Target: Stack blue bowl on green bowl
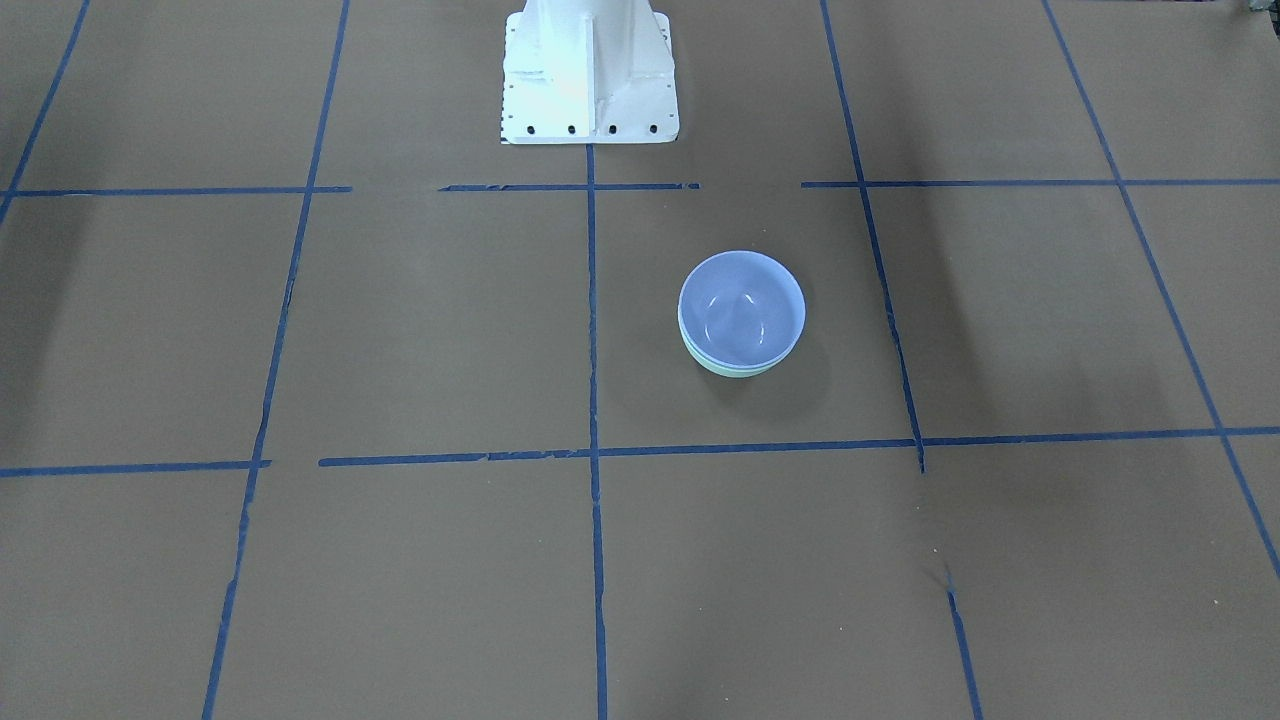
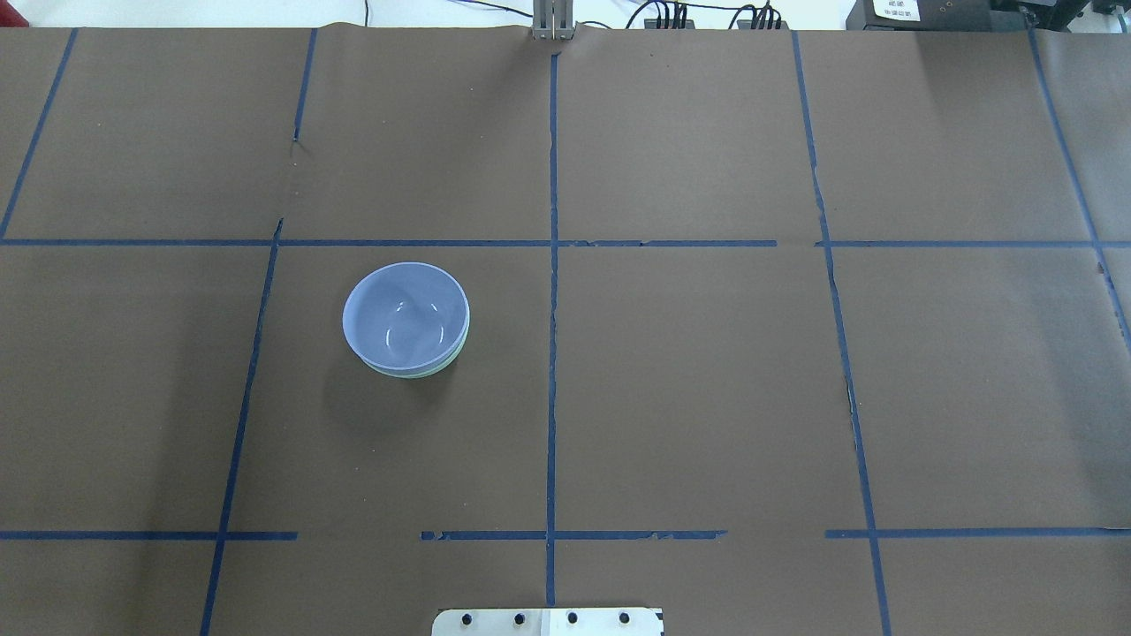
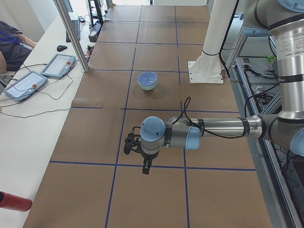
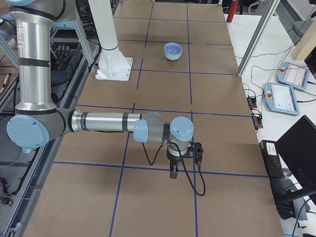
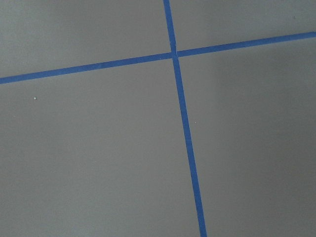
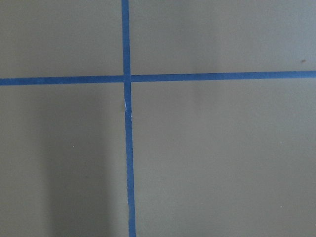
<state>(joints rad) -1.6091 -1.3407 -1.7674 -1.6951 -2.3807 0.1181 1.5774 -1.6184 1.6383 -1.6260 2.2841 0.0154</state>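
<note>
Stacking judged done: blue bowl (image 2: pixel 405 311) nested upright in green bowl (image 2: pixel 424 372), left half of tabletop (image 2: pixel 707 397). Left fingers (image 3: pixel 146 166), right fingers (image 4: pixel 174 170) well apart from bowls; open or closed, cannot tell. Next: seating check only.

The blue bowl (image 1: pixel 741 308) hides all but a rim sliver of the green bowl (image 1: pixel 735 371), and the left gripper (image 3: pixel 146 170) and right gripper (image 4: pixel 174 174) are too small to judge.
</note>
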